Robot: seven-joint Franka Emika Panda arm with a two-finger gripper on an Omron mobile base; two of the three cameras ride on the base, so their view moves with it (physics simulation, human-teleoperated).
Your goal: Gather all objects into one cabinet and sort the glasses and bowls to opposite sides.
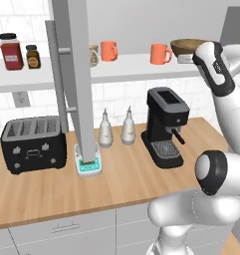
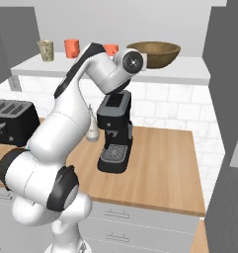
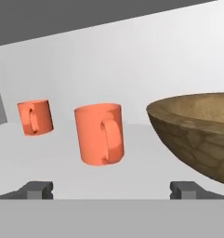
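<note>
While the pincer [image 3: 112, 190] gapes wide, empty | step: approaching bowl beside nearer orange mug [image 3: 100, 134] | next: advance to bowl.

Two base cams look fwd and down from behind the arm, L and R, sharing the shelf [image 1: 141, 69] w/ bowl [image 2: 154, 53]; hand cam sits close, level w/ shelf, bowl at frame right.

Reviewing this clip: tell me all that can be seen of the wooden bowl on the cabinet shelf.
The wooden bowl is wide, rounded and dark brown with a mottled grain and a lighter rim. It stands upright on the white shelf, at the right end, apart from the nearer orange mug. The open gripper faces the mug, with the bowl off to the right, touching neither.
</note>
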